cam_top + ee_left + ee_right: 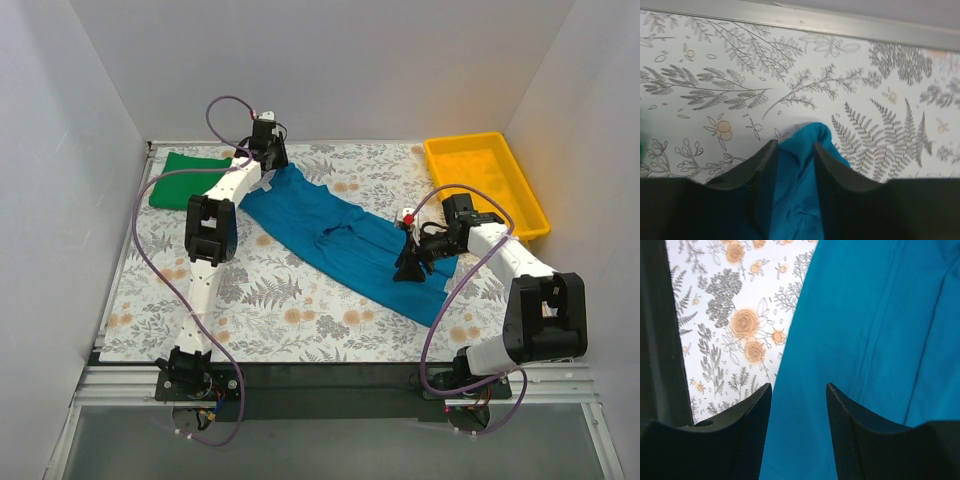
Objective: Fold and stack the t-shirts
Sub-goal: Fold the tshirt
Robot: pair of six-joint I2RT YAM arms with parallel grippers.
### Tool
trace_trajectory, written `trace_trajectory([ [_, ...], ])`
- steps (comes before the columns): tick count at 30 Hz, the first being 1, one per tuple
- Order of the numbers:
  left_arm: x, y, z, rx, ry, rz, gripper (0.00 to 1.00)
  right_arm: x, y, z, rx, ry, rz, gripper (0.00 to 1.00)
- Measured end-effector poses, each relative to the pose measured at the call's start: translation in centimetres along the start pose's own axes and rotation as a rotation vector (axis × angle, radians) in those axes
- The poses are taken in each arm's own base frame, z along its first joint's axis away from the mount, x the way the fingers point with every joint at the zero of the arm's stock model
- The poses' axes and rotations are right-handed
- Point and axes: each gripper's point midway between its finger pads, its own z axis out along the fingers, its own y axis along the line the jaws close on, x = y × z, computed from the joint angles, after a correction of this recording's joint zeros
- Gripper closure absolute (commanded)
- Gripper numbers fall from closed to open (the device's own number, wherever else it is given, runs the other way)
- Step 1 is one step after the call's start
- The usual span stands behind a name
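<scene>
The teal-blue t-shirt [350, 245] lies spread in a long diagonal band across the floral table cover, with wrinkles near its middle. A green t-shirt [185, 178] lies folded at the back left. My left gripper [270, 160] is at the teal shirt's far end. In the left wrist view its jaws [795, 145] stand a little apart, with a bunched fold of teal cloth [797, 195] lying loosely between them. My right gripper [408, 262] hovers open over the shirt's near right part. Flat teal cloth [880, 315] shows under the gap between its fingers [799, 386].
A yellow plastic tray [465, 141] sits at the back right corner. White walls enclose the table on three sides, and a metal rail [840, 22] runs along the far edge close to my left gripper. Bare floral cover [300, 310] lies in front of the shirt.
</scene>
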Motion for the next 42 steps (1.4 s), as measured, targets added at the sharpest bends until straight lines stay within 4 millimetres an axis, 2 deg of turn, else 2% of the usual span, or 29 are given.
trace_trajectory([
  [3,-1.2,1.0,0.1,-0.05,-0.043,-0.049,0.57,0.4,-0.8,0.0,0.036,0.026,-0.002,0.46],
  [4,-1.6,1.3,0.0,-0.059,-0.056,-0.061,0.51,0.5,-1.2,-0.1,0.054,0.039,0.0,0.45],
  [6,-2.4,1.9,-0.3,-0.07,-0.069,-0.081,0.49,0.8,-2.3,-0.3,0.106,0.067,0.004,0.45],
  [8,-3.0,2.8,-1.4,-0.082,-0.07,-0.094,0.48,1.0,-3.5,-0.5,0.161,0.091,0.018,0.45],
  [10,-3.6,3.7,-3.4,-0.094,-0.065,-0.103,0.48,0.6,-4.8,-0.7,0.207,0.105,0.041,0.44],
  [13,-4.2,5.0,-9.1,-0.098,-0.06,-0.135,0.46,-0.7,-6.7,-0.7,0.251,0.108,0.027,0.42],
  [15,-4.1,5.6,-14.5,-0.076,-0.071,-0.168,0.42,-1.9,-6.7,0.2,0.25,0.129,-0.031,0.41],
  [18,-3.1,6.7,-22.7,-0.023,-0.123,-0.234,0.37,-3.2,-4.5,3.7,0.2,0.201,-0.16,0.39],
  [20,-1.9,7.8,-27.4,0.001,-0.173,-0.271,0.35,-3.4,-2.4,6.7,0.158,0.269,-0.247,0.39],
  [22,-0.3,8.8,-31.2,0.011,-0.208,-0.299,0.33,-3.2,-0.6,9.2,0.133,0.327,-0.308,0.39],
  [24,1.4,9.0,-33.8,0.029,-0.232,-0.31,0.33,-2.8,0.1,10.3,0.151,0.375,-0.338,0.4],
  [26,3.3,8.7,-35.3,0.053,-0.227,-0.311,0.33,-2.3,-0.1,10.4,0.19,0.407,-0.346,0.4],
  [29,6.2,8.4,-36.4,0.078,-0.187,-0.329,0.33,-1.0,-0.2,10.5,0.236,0.457,-0.349,0.4],
  [33,9.0,8.1,-37.2,0.1,-0.142,-0.368,0.33,2.5,1.5,11.0,0.229,0.551,-0.359,0.42],
  [35,9.8,7.9,-37.4,0.112,-0.128,-0.387,0.33,3.7,2.1,11.0,0.232,0.588,-0.37,0.43],
  [39,10.4,7.5,-37.7,0.128,-0.107,-0.407,0.33,3.3,0.9,10.5,0.323,0.598,-0.378,0.45],
  [42,10.6,7.4,-37.7,0.131,-0.098,-0.415,0.33,3.4,0.3,10.2,0.365,0.611,-0.377,0.51],
])
